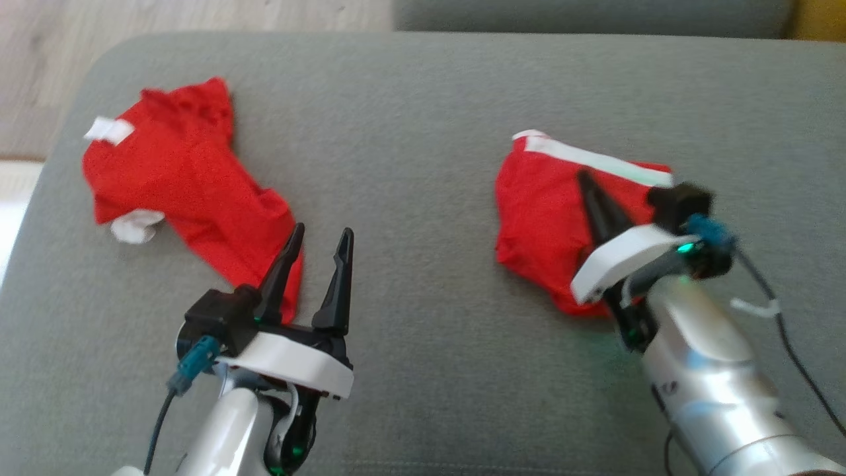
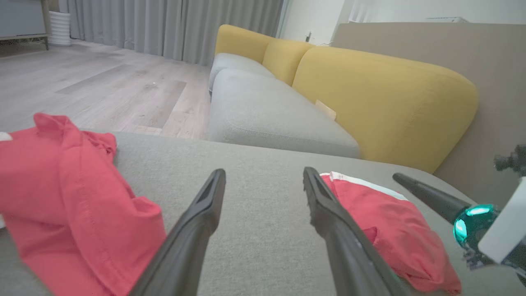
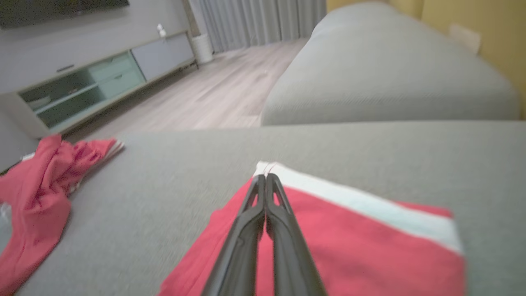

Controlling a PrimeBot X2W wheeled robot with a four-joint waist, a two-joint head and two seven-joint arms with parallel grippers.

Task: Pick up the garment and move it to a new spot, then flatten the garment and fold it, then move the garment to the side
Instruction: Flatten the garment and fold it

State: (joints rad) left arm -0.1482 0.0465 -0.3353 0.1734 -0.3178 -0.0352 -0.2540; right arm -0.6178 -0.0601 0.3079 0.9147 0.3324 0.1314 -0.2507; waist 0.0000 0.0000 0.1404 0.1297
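At the far left of the grey cushion lies the crumpled red garment, rumpled, with white trim showing at two spots; its long axis runs on a slant, from the cushion's far left corner down toward the robot, and its near tail ends right at the left tool; that tool has its fingers spread wide with nothing between them; the cloth lies to its left and ahead, and whether the left finger touches the tail cannot be told; further right, well apart from the first piece, sits the folded red garment, a compact packet with a white band along its far edge; the right tool lies over this packet with its fingers pressed together, tips aimed at the band's left corner, and no cloth is seen pinched between them; the folded piece seems to lack only its shift to the side, and the right arm is plainly nearer it; the crumpled piece falls to the left arm, which would probably have to swing left onto the tail; count: two red garments, two tools, one cushion
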